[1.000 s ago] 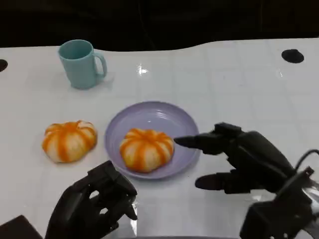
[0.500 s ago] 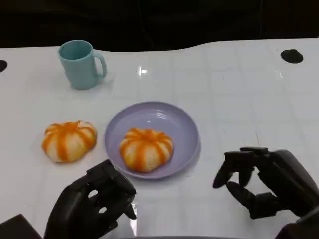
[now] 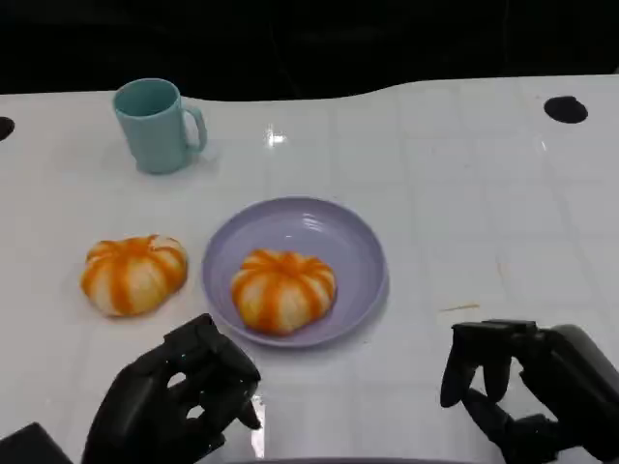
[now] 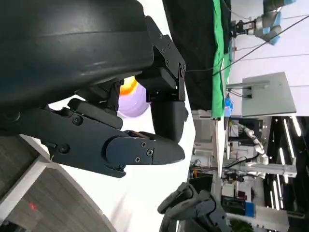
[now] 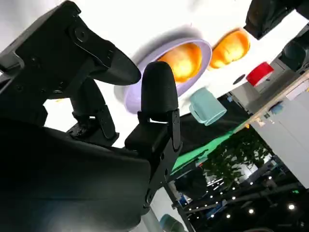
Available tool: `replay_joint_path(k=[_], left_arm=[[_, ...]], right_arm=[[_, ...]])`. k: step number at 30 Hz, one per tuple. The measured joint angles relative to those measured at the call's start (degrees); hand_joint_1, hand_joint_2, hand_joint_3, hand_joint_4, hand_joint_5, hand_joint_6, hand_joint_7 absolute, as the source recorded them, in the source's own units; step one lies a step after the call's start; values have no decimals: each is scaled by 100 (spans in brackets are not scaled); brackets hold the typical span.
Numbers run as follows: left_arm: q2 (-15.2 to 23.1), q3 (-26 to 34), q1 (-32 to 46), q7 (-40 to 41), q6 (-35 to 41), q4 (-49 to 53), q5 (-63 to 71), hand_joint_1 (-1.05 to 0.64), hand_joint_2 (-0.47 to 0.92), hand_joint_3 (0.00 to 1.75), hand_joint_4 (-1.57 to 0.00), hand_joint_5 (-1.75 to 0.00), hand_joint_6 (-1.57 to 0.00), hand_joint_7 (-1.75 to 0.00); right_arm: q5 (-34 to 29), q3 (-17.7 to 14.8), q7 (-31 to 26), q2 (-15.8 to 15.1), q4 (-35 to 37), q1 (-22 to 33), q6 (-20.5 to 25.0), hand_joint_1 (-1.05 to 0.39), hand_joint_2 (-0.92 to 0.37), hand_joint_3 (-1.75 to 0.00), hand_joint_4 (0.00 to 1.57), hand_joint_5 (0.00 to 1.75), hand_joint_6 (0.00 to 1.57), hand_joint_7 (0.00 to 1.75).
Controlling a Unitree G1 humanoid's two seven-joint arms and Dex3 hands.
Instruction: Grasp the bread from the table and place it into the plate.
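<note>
Two hands sit at the near edge of the white worktop (image 3: 464,184), both cut off by the lower border of the head view. The left hand (image 3: 179,401) has its fingers curled inward around nothing; its wrist and forearm are out of frame. The right hand (image 3: 527,391) also holds nothing, with its fingers bent downward and apart from each other; its far side is cropped by the picture's corner.

One lilac plate (image 3: 334,242) lies ahead of both hands, between them and closer to the left hand. It contains one bread (image 3: 282,288), orange-striped, resting toward the plate's near-left part. A second bread (image 3: 133,273) lies directly on the worktop, ahead of the left hand and just beside the plate, not touching it.

One teal mug (image 3: 155,126) stands upright well beyond the left hand, handle pointing toward the right-hand side. Its interior cannot be made out.

Wrist views are largely blocked by the hands' own black shells; the plate and orange bread appear only in part behind the fingers.
</note>
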Motion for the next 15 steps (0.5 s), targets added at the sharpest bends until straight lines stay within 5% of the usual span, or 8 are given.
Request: replay_joint_path(k=[15], left_arm=[[4,50,-29,-104,-130,245,-129,-54,92,31,-64,-175,-59,-148]], right_arm=[[-316,-28,-489,28,452,-9,-262,-4,-21,-142,85,175,76,143]])
